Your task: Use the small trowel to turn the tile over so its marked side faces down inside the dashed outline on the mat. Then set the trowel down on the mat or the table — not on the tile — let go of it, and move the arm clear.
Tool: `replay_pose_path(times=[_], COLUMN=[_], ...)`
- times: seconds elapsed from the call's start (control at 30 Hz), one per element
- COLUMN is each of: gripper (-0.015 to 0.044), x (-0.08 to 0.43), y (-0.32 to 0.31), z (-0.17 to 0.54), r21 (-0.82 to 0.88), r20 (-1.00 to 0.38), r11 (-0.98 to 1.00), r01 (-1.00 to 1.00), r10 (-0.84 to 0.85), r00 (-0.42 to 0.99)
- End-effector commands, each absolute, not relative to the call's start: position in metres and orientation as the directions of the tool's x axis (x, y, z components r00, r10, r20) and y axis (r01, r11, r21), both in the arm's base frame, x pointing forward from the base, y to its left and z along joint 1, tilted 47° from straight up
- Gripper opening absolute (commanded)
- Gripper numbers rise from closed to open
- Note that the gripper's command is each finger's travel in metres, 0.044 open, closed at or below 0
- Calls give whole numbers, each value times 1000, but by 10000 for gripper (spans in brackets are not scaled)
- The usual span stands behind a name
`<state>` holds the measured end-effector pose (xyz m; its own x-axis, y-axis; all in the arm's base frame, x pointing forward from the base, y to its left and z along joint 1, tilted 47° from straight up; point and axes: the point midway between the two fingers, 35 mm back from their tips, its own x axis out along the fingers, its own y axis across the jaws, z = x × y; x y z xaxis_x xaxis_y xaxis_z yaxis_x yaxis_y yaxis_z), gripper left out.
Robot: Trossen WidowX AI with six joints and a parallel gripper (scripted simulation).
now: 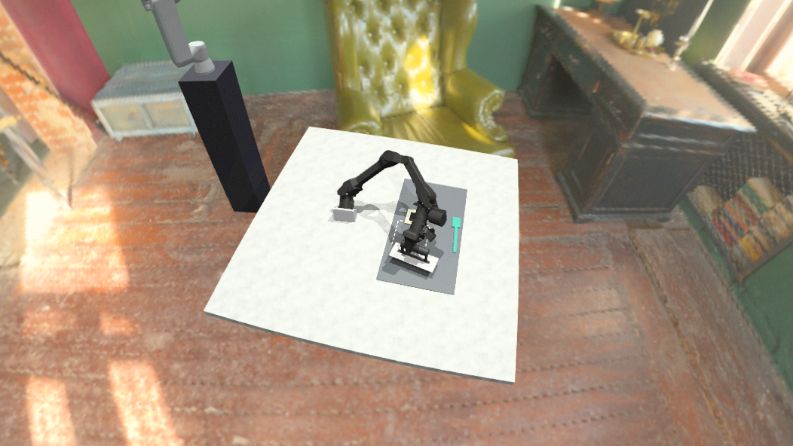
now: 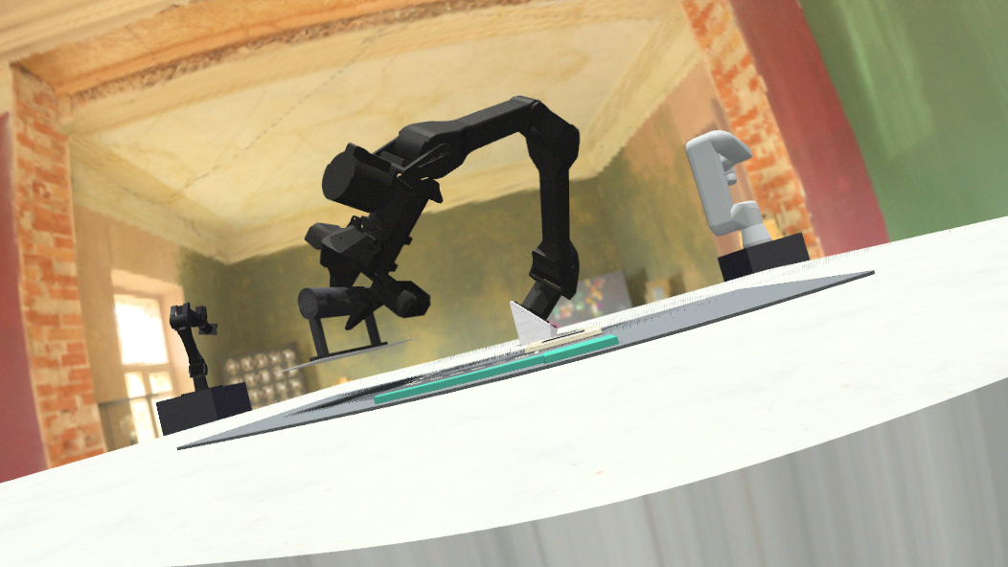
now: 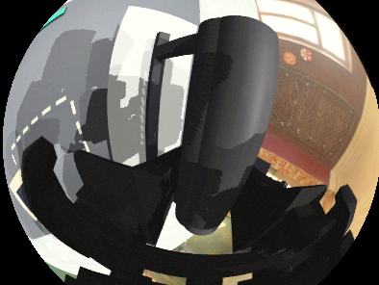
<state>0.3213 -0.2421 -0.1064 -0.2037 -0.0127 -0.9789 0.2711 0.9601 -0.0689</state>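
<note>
My gripper (image 1: 413, 248) (image 2: 368, 302) (image 3: 208, 153) is shut on the black round handle of the trowel (image 1: 427, 267) (image 2: 320, 303) (image 3: 236, 87). The trowel's flat white blade hangs a little above the mat, slightly tilted, with its shadow below. The tile (image 1: 407, 221) (image 2: 563, 342) (image 3: 15, 182) lies flat, with a cream rim and a dark square facing up, apart from the trowel. The dashed outline (image 3: 62, 100) lies between tile and trowel; the arm hides part of it in the top view.
A flat teal paddle-shaped tool (image 1: 455, 221) (image 2: 458, 376) (image 3: 54, 16) lies along one long side of the grey mat (image 1: 443, 283) (image 2: 775, 288). The mat lies on the white table (image 1: 310, 277). The arm's base is on the table, beyond the mat.
</note>
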Motion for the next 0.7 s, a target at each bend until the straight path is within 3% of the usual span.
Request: replay_pose_path(times=[0.0, 0.67], gripper=[0, 0], x=[334, 374], y=[-240, -196], z=[-89, -34], r21=[-67, -31], r20=[-990, -989], r11=[967, 997], r01=[245, 70], r10=[-35, -41], r00=[-135, 141])
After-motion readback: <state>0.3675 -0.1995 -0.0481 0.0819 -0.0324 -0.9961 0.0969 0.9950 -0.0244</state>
